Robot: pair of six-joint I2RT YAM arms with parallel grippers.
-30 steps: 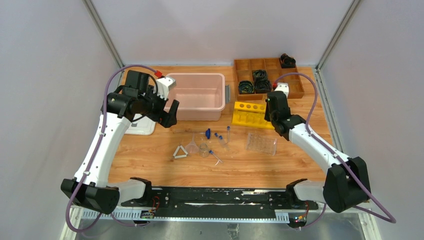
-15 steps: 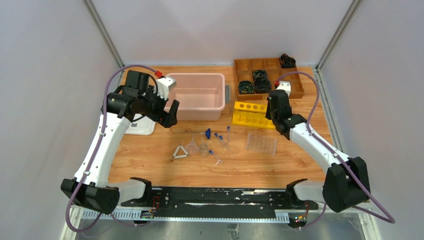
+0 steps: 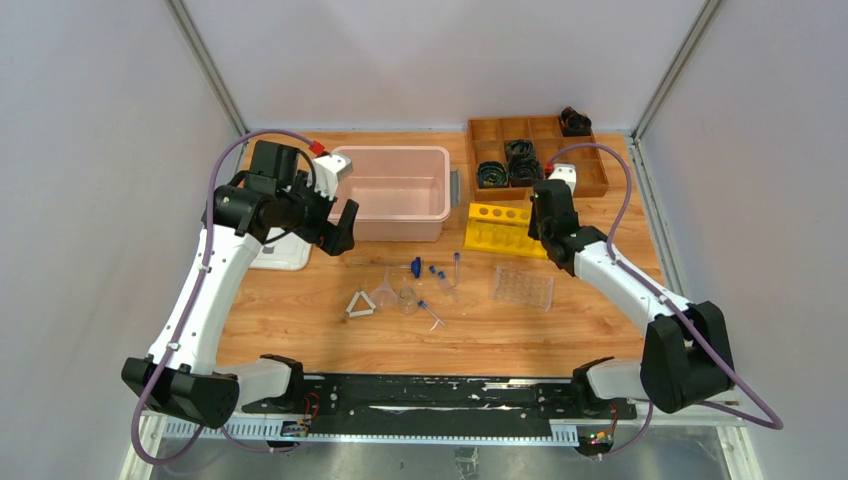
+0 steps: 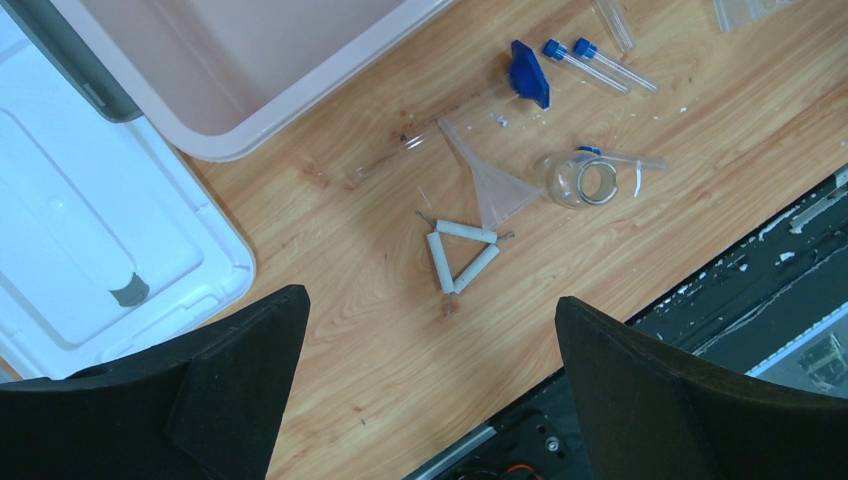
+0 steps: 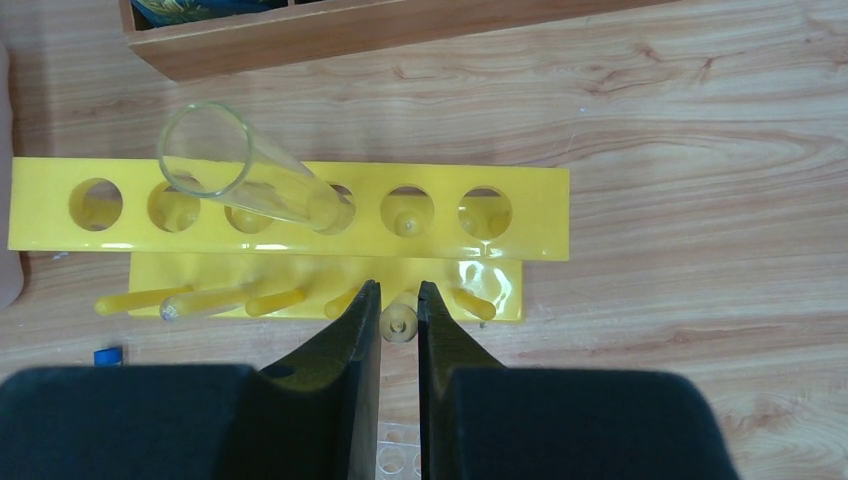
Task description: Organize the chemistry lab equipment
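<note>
Left gripper point(image 4: 430, 390): jaws wide apart, holding nothing — hovers above the white triangle point(image 4: 459, 254).
Right gripper point(image 5: 398, 320): nearly closed, holding a small clear tube — over the yellow rack point(image 5: 290, 210).
Tubes point(image 3: 437, 272): loose on the table, mid-way between the arms, lying roughly front-to-back.
Nearer arm: likely the left.

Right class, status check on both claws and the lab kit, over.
Left claw open, empty, above white triangle. Right claw nearly shut, holding a small clear tube, over yellow rack; clear tube leaning in it. Nothing blocking.
</note>
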